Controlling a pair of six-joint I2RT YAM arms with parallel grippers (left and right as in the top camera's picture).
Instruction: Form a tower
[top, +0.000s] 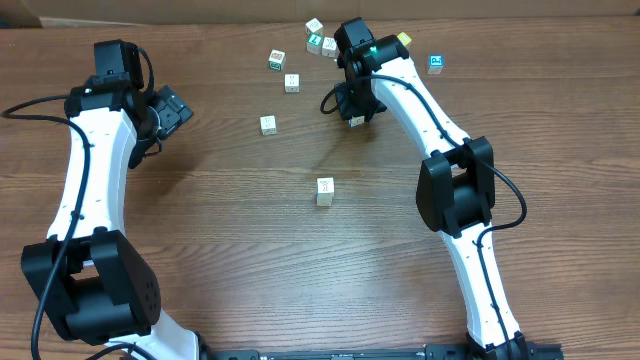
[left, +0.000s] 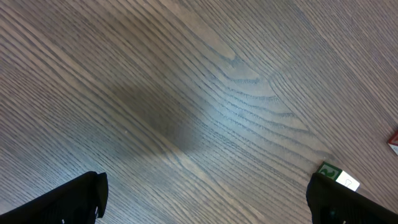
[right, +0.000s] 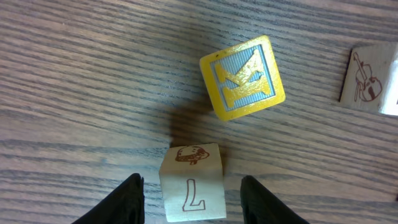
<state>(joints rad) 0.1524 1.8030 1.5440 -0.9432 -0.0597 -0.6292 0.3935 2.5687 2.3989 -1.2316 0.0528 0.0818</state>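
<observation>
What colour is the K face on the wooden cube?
Wooden K cube: yellow letter and border, blue-grey ground; right wrist view.

We see a brown, streaky-grained bench. The tower shows pale cream on top. The yellow cube bears a gold K on blue-grey stripes. The cream cube carries red-brown markings.

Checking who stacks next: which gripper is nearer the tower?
Right. The right gripper is just past the tower, astride a loose cube; the left gripper sits much farther off to the left.
</observation>
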